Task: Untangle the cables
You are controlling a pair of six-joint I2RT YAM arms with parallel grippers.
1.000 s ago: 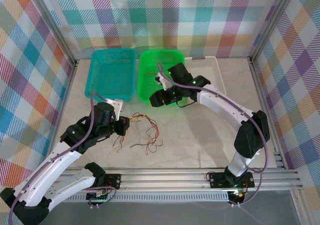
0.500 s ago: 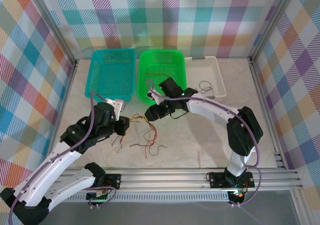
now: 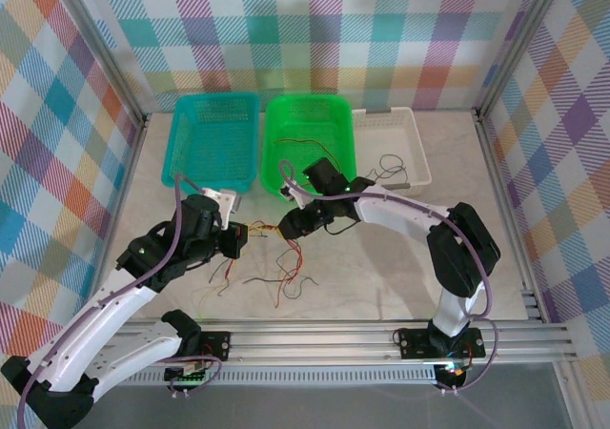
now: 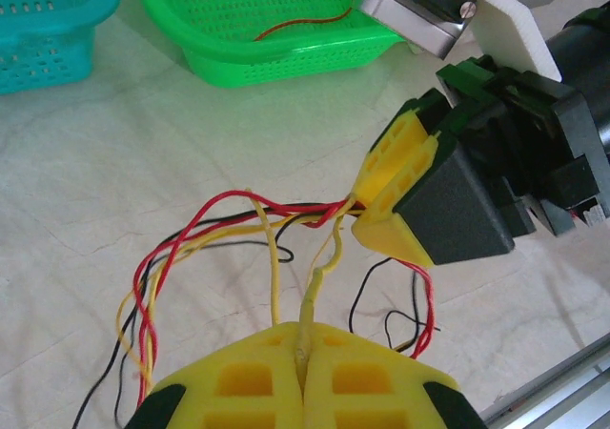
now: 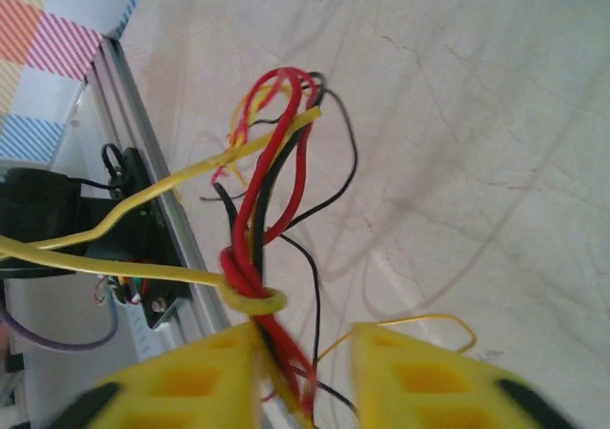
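Jaws of the left gripper (image 4: 303, 348) are clenched on a single yellow-tan strand (image 4: 313, 286), which rises from between them toward the tangle. Jaws of the right gripper (image 5: 307, 338) stand a little apart, with red and dark strands running through the gap; whether they bite on them I cannot tell. The cables (image 3: 278, 257) hang mostly in the air between and below the two grippers, red, yellow and black loops trailing toward the near rail. A tight knot (image 5: 250, 296) is noted just ahead of the right gripper, where a yellow strand wraps the red and dark ones. Further out, one red wire (image 3: 310, 145) lies alone in the green basket (image 3: 270, 167), and one dark wire (image 3: 386, 167) lies in the white tray (image 3: 420, 157). Assessment: those two appear separated, so the task is under way but well short of complete. The knotted bundle remains to be pulled apart strand by strand.
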